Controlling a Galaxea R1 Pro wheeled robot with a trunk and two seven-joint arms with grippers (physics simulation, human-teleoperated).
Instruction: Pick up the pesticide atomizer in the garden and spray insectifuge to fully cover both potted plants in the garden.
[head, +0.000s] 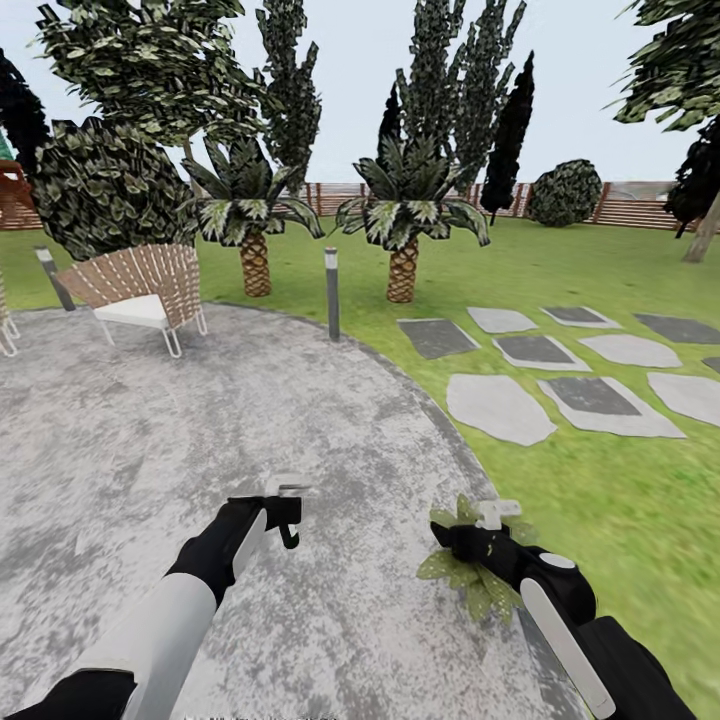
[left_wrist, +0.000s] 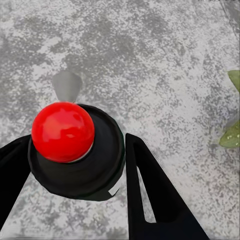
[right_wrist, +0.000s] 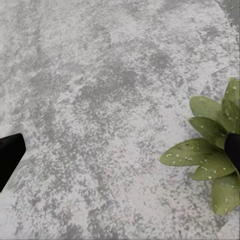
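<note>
Our left gripper (left_wrist: 75, 165) has its jaws clamped round the pesticide atomizer (left_wrist: 75, 160); it's slim, rigid, probably slippery, so we grip mid-body. Right gripper (right_wrist: 120, 150) jaws are wide open, empty, over a potted plant (right_wrist: 212, 150).

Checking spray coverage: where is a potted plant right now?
In the head view, one potted plant sits under the right gripper, at the paved patio's right edge.

I count two palms: one at eleven o'clock (head: 250, 215), one at twelve (head: 408, 215). Two bollard lamps: one at twelve (head: 331, 292), another at ten (head: 54, 277). One wicker chair (head: 142, 290) fully in sight. Roughly ten stepping stones (head: 497, 407) at two o'clock. One potted plant (head: 470, 570) under my right arm.
</note>
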